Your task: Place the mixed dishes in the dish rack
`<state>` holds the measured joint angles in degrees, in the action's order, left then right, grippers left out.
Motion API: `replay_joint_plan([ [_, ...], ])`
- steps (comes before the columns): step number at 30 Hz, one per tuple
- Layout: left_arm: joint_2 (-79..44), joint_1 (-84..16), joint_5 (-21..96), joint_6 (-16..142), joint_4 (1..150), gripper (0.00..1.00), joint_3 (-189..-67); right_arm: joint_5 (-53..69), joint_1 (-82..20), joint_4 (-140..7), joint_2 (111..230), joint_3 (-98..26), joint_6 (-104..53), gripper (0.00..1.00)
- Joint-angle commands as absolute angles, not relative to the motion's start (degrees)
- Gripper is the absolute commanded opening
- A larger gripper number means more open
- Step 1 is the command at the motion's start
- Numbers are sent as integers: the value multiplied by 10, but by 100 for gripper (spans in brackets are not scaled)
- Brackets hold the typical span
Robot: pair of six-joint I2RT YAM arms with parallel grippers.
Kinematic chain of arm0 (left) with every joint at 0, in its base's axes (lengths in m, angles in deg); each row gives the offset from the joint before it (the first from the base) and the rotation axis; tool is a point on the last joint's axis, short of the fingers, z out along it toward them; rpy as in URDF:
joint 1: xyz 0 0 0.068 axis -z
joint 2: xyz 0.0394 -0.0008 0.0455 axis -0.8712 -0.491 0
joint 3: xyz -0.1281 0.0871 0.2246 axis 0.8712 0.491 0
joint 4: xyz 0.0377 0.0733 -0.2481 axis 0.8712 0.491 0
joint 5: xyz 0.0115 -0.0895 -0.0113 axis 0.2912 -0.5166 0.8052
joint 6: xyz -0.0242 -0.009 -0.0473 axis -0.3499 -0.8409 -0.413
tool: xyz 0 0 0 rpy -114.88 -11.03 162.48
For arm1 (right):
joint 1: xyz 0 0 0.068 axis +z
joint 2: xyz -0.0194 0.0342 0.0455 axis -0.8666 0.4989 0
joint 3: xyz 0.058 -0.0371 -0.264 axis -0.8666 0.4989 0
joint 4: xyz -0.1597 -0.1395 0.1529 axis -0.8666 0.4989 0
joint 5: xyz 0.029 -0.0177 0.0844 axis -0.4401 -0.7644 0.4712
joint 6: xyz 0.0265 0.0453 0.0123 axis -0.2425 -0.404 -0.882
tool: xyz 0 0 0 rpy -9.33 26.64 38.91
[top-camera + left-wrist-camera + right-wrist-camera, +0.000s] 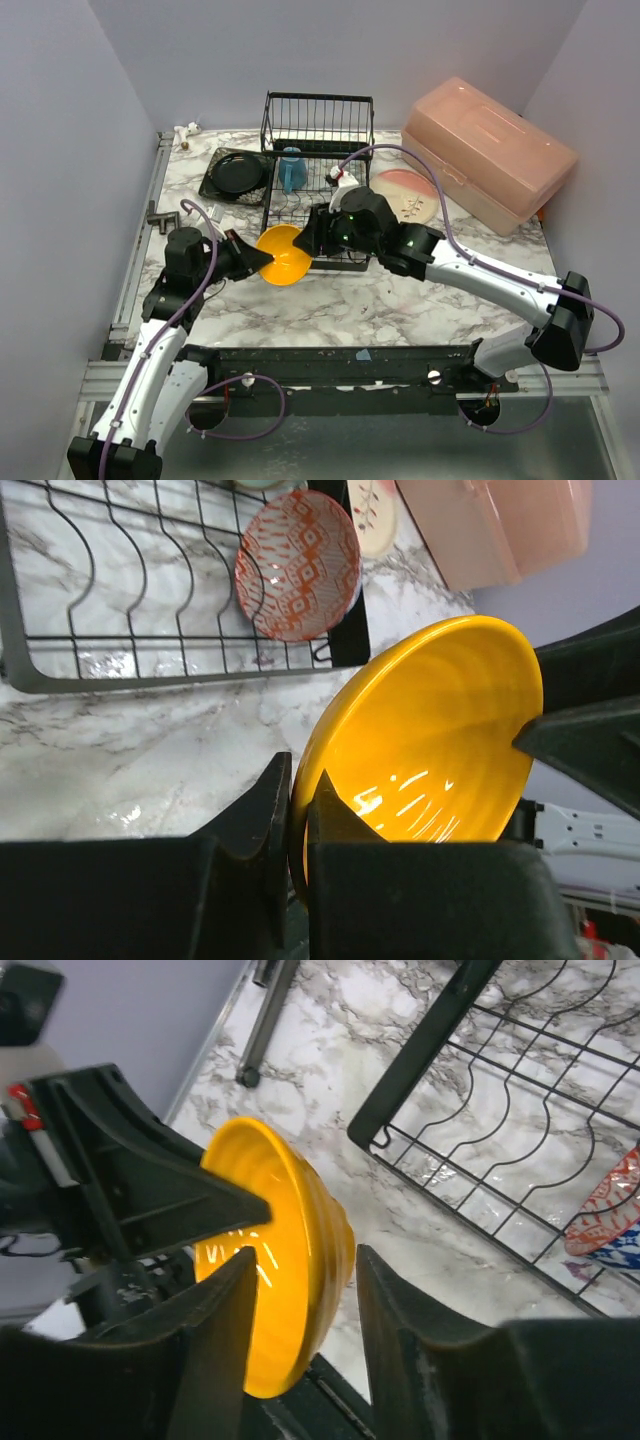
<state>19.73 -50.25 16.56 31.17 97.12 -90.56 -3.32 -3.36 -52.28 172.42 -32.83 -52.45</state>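
The orange bowl (285, 258) hangs tilted on its side above the marble, just in front of the black wire dish rack (300, 215). My left gripper (262, 258) is shut on its rim (300, 790). My right gripper (308, 240) is open and straddles the opposite rim: one finger sits inside the bowl (290, 1250), and the other stands outside with a gap. The small red-patterned bowl (298, 565) leans in the rack, and the blue-handled mug (292, 170) stands in it. The black round plate (238, 172) lies on the black square plate left of the rack. The mint-green bowl stands in the rack behind the red-patterned bowl.
The beige-pink plate (405, 192) lies right of the rack. The big pink plastic box (490, 150) stands at the back right. The rack's taller rear basket (318, 120) stands at the back. A metal rail runs along the table's left edge.
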Motion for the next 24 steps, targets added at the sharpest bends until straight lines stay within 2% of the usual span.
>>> replay_joint_plan([
  [1,209,-505,81,251,916,0,-888,18,-35,-520,1694,-321,-549,53],
  [5,204,-505,16,172,825,0,-860,62,-42,-530,1682,-304,-588,62],
  [8,204,-505,-5,130,784,0,-852,85,-53,-547,1667,-280,-616,80],
  [11,205,-506,-12,111,764,0,-851,121,-63,-584,1645,-241,-645,85],
  [15,202,-506,-14,103,755,0,-852,176,-65,-647,1635,-202,-686,83],
  [21,197,-506,-12,105,754,0,-853,203,-68,-725,1623,-168,-717,62],
  [24,200,-506,-12,105,754,0,-852,197,-71,-739,1616,-164,-722,59],
])
